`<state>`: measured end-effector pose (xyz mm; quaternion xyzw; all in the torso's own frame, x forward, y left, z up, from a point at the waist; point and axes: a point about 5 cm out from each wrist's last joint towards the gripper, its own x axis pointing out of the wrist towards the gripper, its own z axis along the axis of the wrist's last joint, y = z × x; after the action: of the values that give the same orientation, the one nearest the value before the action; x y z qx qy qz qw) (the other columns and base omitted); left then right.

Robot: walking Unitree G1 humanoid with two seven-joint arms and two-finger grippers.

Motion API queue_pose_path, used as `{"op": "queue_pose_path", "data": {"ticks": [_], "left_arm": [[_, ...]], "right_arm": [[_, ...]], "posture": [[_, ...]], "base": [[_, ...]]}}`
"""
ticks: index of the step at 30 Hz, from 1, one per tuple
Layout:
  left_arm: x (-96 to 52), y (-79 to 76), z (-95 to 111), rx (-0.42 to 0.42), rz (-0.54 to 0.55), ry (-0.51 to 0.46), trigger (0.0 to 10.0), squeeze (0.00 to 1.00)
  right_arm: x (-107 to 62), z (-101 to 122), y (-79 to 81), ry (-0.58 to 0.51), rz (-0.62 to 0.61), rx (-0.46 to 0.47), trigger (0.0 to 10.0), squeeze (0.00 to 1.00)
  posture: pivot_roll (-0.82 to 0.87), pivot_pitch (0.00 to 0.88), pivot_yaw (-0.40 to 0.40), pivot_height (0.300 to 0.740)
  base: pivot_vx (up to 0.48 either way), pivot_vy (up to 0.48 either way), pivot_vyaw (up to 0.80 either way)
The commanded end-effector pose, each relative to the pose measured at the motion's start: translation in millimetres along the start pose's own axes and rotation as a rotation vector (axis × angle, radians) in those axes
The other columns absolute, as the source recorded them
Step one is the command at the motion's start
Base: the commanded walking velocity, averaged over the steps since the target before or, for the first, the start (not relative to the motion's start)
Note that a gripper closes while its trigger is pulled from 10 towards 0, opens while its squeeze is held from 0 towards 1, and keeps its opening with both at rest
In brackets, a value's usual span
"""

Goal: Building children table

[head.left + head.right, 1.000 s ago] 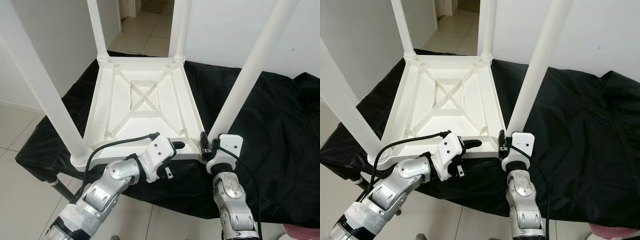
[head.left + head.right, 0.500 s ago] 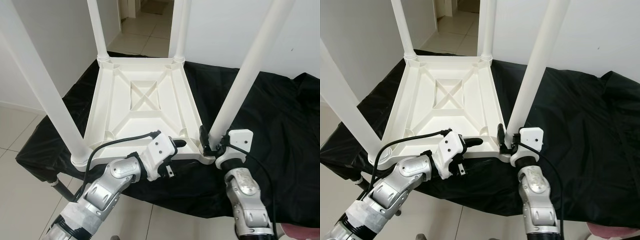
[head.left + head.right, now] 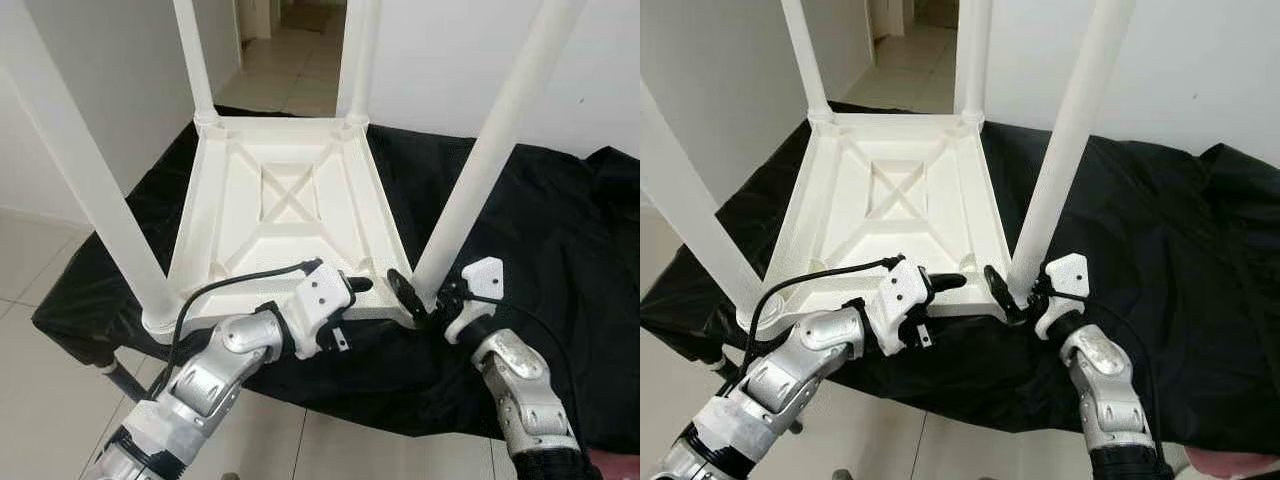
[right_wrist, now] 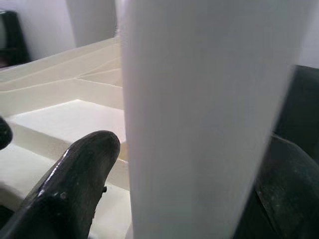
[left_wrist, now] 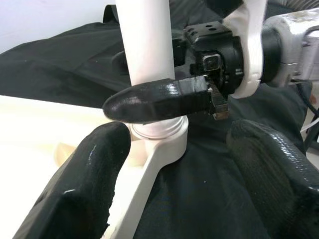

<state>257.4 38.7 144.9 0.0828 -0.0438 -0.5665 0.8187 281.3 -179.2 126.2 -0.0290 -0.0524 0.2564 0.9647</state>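
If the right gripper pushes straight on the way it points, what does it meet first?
The near-right table leg. The right gripper has a finger on each side of that leg near its base, so the leg would likely meet its palm first.

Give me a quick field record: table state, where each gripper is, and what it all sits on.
table: white plastic children's table upside down, four legs up
surface: black cloth under it
right gripper: right gripper at base of the near right leg, jaws open around it, not clamped
left gripper: left gripper at the table's near edge, jaws open, holding nothing
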Motion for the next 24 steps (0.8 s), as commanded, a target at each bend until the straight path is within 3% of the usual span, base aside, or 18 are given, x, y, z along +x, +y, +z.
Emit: {"op": "queue_pose_path", "data": {"ticks": [1,2,3,10,16,17,18,24], "left_arm": [[0.2,-1.8,0,0.008,-0.086,0.007,10.0,0.00],[0.7,-1.5,0,0.009,-0.089,0.006,10.0,0.00],[1.0,-1.2,0,0.010,-0.090,0.006,10.0,0.00],[2.1,-1.0,1,0.012,-0.089,0.003,10.0,0.00],[2.3,-3.0,1,0.007,-0.086,-0.001,10.0,0.00],[2.3,-3.5,1,0.006,-0.087,-0.001,10.0,0.00],[2.3,-3.7,0,0.005,-0.087,-0.001,10.0,0.00],[2.5,-4.7,0,0.002,-0.091,-0.001,10.0,0.00]], "right_arm": [[-0.2,-1,-2.9,-0.002,0.023,0.012,8.5,0.00],[2.8,-4,-4.3,0.009,0.055,0.013,6.0,0.00],[6.5,-5,-4.7,0.015,0.081,0.017,0.0,0.00],[13.6,-9,-5.5,0.024,0.127,0.029,0.0,0.00],[6.9,-15,-7.6,0.038,0.117,0.038,0.0,0.00],[5.2,-14,-8.9,0.036,0.098,0.038,2.3,0.00],[4.1,-14,-10.7,0.030,0.080,0.035,10.0,0.00],[0.2,-13,-11.0,0.001,0.009,0.048,10.0,0.00]], "posture": [[-0.10,0.000,-0.001,0.740],[-0.09,0.000,0.000,0.740],[-0.09,0.000,0.001,0.740],[-0.09,0.000,-0.006,0.740],[-0.09,0.000,-0.010,0.740],[-0.09,0.000,-0.010,0.740],[-0.09,0.000,-0.008,0.740],[-0.10,0.000,-0.005,0.740]], "base": [[0.000,0.000,0.00],[0.000,0.000,0.00],[0.000,0.000,0.00],[0.000,0.000,0.00],[0.000,0.000,0.00],[0.000,0.000,0.00],[0.000,0.000,0.00],[0.000,0.000,0.00]]}}
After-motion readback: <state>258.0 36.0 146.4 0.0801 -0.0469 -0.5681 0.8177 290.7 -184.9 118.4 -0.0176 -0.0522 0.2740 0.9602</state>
